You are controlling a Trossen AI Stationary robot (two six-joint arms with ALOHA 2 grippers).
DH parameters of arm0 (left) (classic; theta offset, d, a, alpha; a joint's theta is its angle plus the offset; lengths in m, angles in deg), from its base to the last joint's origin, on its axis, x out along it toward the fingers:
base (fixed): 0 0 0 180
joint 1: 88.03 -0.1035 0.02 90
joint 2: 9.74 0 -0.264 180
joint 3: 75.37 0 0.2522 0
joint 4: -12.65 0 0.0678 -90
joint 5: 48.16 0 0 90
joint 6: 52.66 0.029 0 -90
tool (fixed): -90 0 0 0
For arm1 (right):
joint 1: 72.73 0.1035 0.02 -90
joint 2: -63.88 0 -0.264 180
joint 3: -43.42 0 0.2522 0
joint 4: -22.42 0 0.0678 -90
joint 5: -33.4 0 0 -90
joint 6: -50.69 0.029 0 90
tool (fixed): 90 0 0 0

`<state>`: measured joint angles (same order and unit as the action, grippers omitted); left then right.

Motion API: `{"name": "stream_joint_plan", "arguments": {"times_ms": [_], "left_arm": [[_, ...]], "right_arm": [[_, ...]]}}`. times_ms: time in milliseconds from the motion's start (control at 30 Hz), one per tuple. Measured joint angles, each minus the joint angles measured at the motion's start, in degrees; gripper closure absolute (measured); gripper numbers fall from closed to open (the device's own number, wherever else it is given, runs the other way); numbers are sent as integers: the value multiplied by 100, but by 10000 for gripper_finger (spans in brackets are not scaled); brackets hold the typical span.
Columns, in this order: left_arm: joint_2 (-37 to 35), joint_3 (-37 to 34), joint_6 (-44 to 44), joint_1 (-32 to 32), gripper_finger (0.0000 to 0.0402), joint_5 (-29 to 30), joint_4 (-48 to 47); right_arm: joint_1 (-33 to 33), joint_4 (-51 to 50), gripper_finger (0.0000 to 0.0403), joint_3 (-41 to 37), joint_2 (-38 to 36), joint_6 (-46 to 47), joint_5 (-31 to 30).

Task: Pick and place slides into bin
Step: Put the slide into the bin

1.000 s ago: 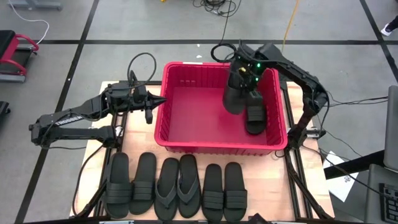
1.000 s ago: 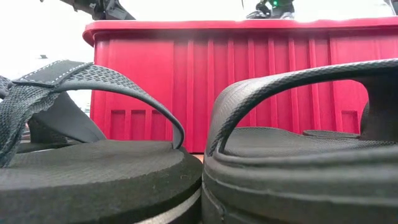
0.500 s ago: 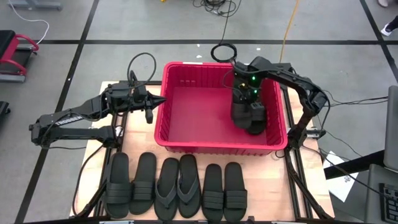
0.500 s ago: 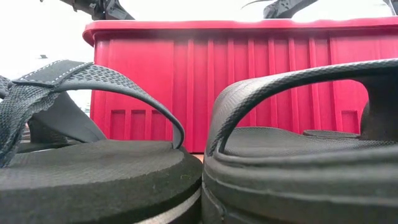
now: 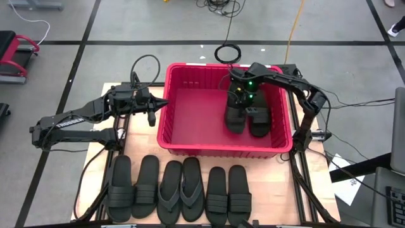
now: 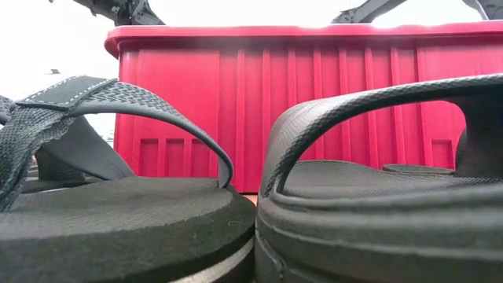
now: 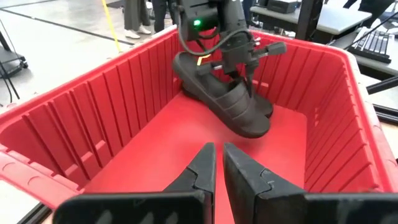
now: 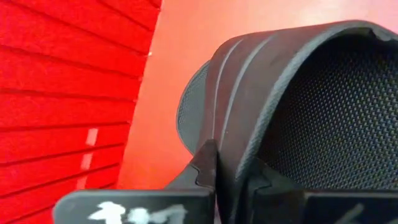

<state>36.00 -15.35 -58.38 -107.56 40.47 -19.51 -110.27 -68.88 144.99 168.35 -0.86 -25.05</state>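
Two sandals (image 5: pixel 247 116) lie side by side inside the red bin (image 5: pixel 190 143), toward its right wall; six more wait in a row on the bench (image 5: pixel 307 190) in front of the bin, four wide-strap ones and a thong pair (image 5: pixel 181 189) in the middle. Right hand (image 5: pixel 243 101) is down in the bin, fingers (image 8: pixel 214 171) pinching the ribbed strap of the left of the two. Whether that sandal's sole rests fully on the bin floor cannot be told. Left hand (image 5: pixel 159 104) hangs just outside the bin's left rim, fingers (image 7: pixel 202 171) pressed together, holding nothing. Handling, as a judgement: these look like light, moulded rubber, soft and bendy, not fragile, with enough surface grip that a pinch should not slip. The strap arches clear of the footbed, so it is the natural hold; taken at mid-arch, the sole will likely hang and swing. The thong pair offers only thin straps, a narrower target.
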Motion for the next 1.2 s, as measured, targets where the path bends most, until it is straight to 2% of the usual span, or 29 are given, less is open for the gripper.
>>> {"name": "stream_joint_plan", "arguments": {"times_ms": [200, 333, 533, 700, 900, 1200], "left_arm": [[0, 0, -22, 0, 376, 0, 2], [0, 0, -11, 0, 376, 2, 0], [0, 0, 0, 0, 376, 2, -1], [0, 0, 25, -2, 376, 4, -2], [0, 0, 87, 0, 376, 7, -2], [0, 0, 115, 0, 376, 92, -4]], "right_arm": [[4, -59, 398, 0, 191, -59, 65], [-37, -112, 398, 2, 284, -258, 596], [-198, -144, 398, 4, 451, -378, 802], [-333, -291, 398, 4, 556, -288, 300], [-436, -600, 398, 4, 638, -579, 78], [-481, -337, 398, 4, 836, -804, 153]]}}
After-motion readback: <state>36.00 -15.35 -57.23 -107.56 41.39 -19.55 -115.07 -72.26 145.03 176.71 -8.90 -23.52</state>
